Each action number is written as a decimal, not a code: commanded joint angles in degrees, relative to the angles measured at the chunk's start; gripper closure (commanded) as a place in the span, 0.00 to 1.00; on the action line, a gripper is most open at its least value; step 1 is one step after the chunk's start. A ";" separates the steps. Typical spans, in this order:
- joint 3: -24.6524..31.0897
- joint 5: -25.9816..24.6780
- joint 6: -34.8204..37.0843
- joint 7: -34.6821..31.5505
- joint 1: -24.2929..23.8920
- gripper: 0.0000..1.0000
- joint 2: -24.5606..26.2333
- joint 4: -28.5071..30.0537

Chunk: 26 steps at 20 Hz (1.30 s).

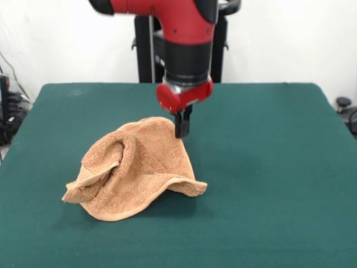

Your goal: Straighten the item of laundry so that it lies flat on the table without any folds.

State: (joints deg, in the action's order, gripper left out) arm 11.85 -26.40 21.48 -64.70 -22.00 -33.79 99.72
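hand (183,132) upright, tips at crumpled towel's (134,170) far edge

I can read no text, label, brand, number or sign anywhere in my front view: none on the red arm casing above the gripper (183,129), and none on the towel (134,170) just below and beside it.
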 commanded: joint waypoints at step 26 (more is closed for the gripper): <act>-8.29 13.30 -20.39 -18.73 9.21 1.00 22.37 -9.20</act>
State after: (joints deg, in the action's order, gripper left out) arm 2.49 -16.71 13.86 -64.71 -14.74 -24.09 94.54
